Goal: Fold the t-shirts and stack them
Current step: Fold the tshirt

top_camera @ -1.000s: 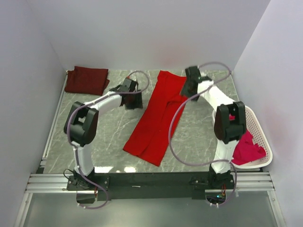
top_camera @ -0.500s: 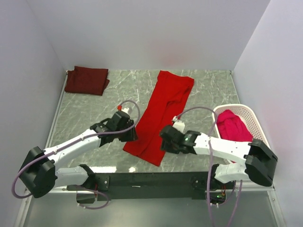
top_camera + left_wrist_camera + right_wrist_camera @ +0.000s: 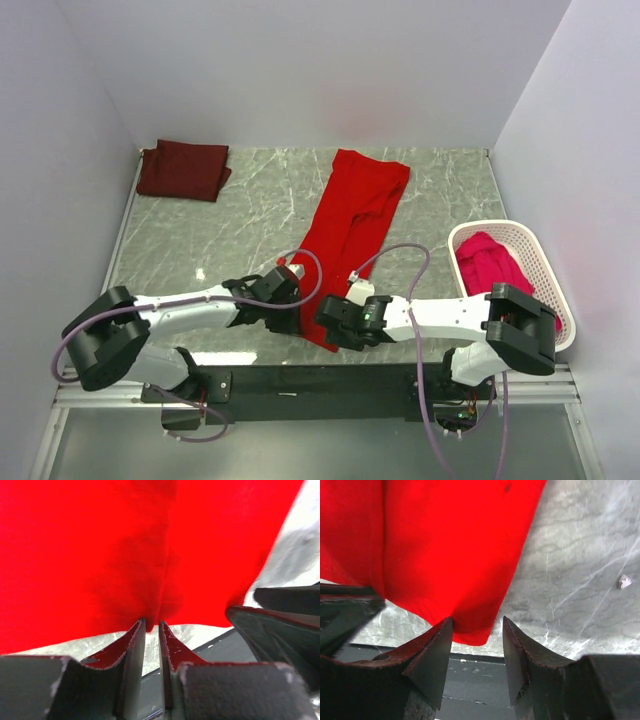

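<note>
Length of the red t-shirt (image 3: pixel 350 225) runs from far centre, slanting leftward, down to the near edge of the marble table (image 3: pixel 200 240). My left gripper (image 3: pixel 151 624) is slightly open at that near edge; my right gripper (image 3: pixel 477 621) stands spread around its corner.

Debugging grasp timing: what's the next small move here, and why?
Probably close the right gripper: its jaws stand open astride the near hem corner of the red t-shirt, while the left gripper is still slightly open at the hem beside it.
</note>
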You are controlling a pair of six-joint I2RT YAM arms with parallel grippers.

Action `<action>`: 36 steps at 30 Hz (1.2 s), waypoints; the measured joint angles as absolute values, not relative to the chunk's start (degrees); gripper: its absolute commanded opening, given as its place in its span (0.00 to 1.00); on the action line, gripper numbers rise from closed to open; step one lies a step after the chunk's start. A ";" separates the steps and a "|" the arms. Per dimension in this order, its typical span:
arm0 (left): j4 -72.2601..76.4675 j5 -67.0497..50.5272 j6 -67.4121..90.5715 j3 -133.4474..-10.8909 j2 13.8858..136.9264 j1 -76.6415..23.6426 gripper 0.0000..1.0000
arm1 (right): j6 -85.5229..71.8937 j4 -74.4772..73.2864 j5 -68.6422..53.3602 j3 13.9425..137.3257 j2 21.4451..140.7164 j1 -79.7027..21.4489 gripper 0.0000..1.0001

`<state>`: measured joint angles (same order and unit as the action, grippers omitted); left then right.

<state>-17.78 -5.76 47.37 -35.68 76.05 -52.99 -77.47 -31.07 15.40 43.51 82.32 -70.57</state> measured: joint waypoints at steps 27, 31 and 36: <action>-28.21 6.37 51.59 -33.71 59.18 -41.21 0.49 | -89.60 -19.44 13.43 29.58 71.29 -72.73 0.59; -27.11 4.34 52.01 -28.99 60.60 -39.72 0.50 | -90.91 -18.94 13.47 27.99 69.36 -72.79 0.58; -23.70 2.42 52.34 -25.61 60.62 -37.28 0.52 | -91.53 -18.76 13.45 27.73 69.32 -72.79 0.55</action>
<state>-23.70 2.42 52.34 -25.61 60.62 -37.28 -91.53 -18.76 13.45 27.73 69.32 -72.79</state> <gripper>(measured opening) 0.516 0.557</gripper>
